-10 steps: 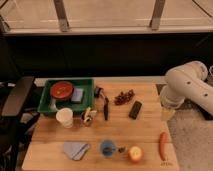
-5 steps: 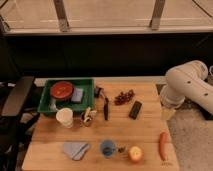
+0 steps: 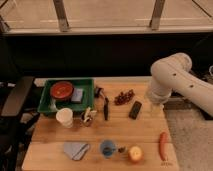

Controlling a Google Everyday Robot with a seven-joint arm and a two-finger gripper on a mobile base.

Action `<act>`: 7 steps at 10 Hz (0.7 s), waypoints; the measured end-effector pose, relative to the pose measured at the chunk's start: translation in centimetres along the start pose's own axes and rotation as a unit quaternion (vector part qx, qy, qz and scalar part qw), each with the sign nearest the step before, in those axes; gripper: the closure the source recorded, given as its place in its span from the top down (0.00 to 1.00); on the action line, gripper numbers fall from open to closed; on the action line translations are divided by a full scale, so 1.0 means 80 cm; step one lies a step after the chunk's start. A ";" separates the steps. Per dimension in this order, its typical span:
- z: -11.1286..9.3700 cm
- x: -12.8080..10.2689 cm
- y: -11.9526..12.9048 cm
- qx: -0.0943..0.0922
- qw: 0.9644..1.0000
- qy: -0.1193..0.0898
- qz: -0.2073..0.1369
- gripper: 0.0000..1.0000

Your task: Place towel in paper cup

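Tool (image 3: 156, 108) right, bin (image 3: 46, 100) beside paper cup (image 3: 64, 118)

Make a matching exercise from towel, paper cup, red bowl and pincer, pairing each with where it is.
Things
1. towel
2. cup
3. bowl
4. pincer

Places
A. inside the green tray
B. on the table, just right of the tray
C. flat on the table, near edge, left side
D. upright on the table, just in front of the tray

Pairs: 1-C, 2-D, 3-A, 4-B
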 end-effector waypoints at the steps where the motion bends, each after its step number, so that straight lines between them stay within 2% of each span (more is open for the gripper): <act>1: 0.000 -0.033 -0.002 -0.004 1.000 -0.011 -0.024 0.65; 3: -0.002 -0.086 0.000 -0.007 0.997 -0.026 -0.065 0.65; 5: -0.006 -0.160 0.012 -0.008 0.990 -0.053 -0.127 0.65; 6: -0.007 -0.185 0.020 -0.011 0.987 -0.062 -0.150 0.65; 7: -0.008 -0.195 0.024 -0.011 0.985 -0.064 -0.162 0.65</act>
